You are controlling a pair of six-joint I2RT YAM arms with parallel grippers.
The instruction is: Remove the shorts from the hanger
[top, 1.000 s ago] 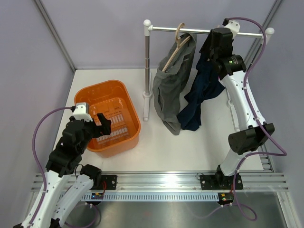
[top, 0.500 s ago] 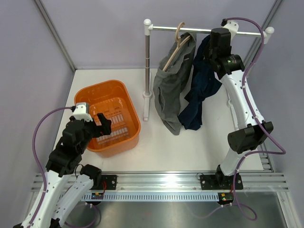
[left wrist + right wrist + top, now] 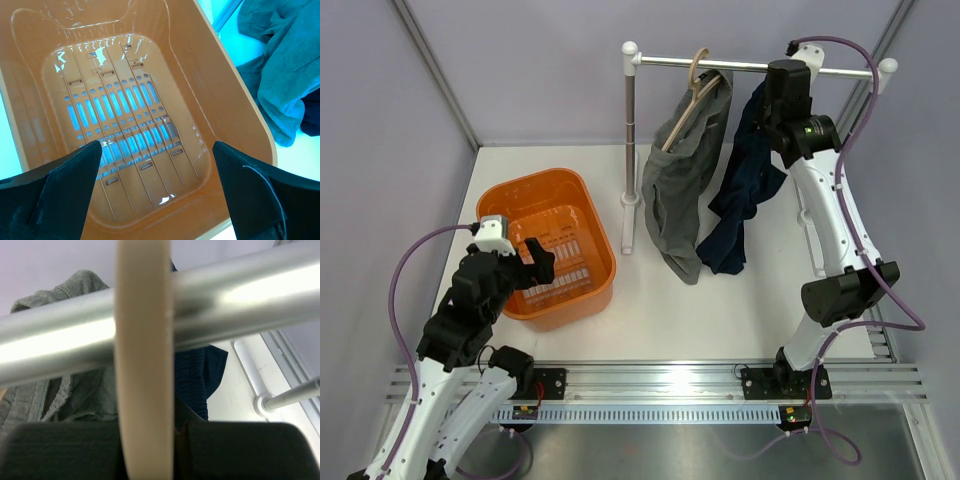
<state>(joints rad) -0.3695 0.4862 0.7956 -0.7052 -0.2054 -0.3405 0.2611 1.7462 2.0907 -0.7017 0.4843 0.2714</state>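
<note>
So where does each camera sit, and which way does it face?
Top external: above and behind the arms, looking down on the table, orange tub, rail, grey shorts, navy shorts; left arm and right arm show.
Left wrist: over the tub, looking down into it; left pincer open, black fingers at the bottom corners.
Right wrist: tight against the rail, facing it; right pincer, shut behind a beige hanger, along the bottom.
Shared: top and left wrist both show the tub; top and right wrist, the rail.

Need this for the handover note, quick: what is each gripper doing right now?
Left gripper: open, empty, over the orange tub.
Right gripper: shut behind the beige hanger hooked over the rail.
</note>
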